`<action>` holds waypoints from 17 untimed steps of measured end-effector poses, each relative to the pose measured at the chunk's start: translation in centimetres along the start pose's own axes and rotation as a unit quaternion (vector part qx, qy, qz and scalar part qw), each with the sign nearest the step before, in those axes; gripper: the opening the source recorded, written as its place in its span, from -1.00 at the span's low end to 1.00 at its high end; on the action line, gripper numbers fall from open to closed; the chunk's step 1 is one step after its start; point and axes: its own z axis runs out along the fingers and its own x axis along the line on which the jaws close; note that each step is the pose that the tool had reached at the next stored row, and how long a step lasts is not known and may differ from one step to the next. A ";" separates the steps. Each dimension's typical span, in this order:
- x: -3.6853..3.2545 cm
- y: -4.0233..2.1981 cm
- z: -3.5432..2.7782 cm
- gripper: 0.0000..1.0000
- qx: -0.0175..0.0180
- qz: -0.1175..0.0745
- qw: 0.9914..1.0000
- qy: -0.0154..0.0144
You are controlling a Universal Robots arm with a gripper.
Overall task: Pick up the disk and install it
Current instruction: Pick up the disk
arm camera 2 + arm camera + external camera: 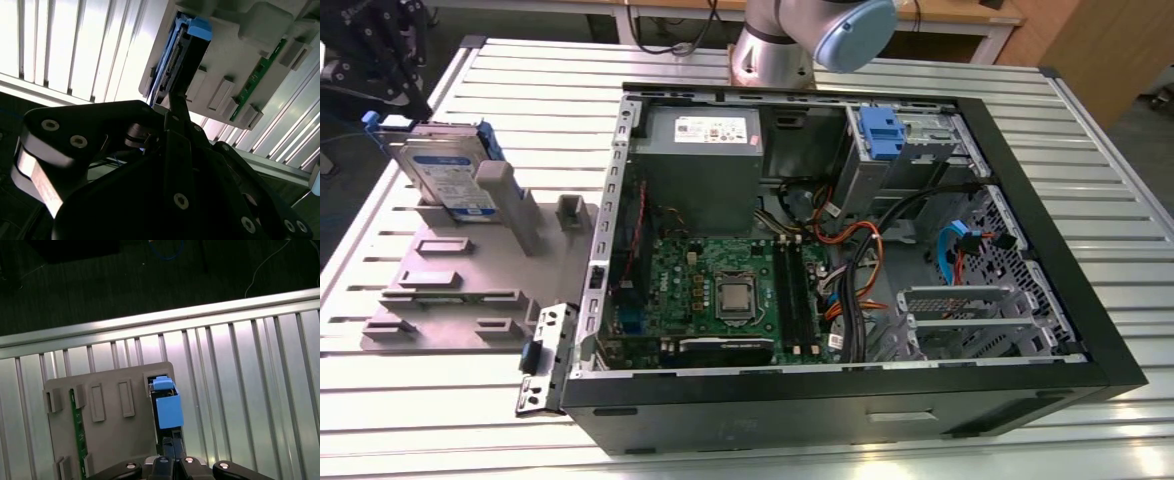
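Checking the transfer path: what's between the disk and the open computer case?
Exterior view: two upright posts of the grey holder stand between disk and case, the tall one beside the disk, the short one nearer the case.

- Table (1121, 230): silver metal top of long parallel ribbed slats; the slats also show in both wrist views (75, 45) (250, 365).
- Open black computer case (827, 405) lies on its side mid-table, open face up.
- Grey fixture plate (454, 290) (115, 435) (250, 55) lies flat on the slats, just beside the case on the exterior view's left.
- Small metal bracket (544, 355) sits between plate and case at their near corners.
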 end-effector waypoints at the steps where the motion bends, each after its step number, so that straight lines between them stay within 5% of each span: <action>1: 0.00 0.00 0.00 -0.79 0.000 0.000 1.000 0.000; 8: -0.01 -0.03 0.01 -0.77 0.000 0.000 1.000 0.000; 17: -0.01 -0.05 0.00 -0.07 0.000 0.000 1.000 0.000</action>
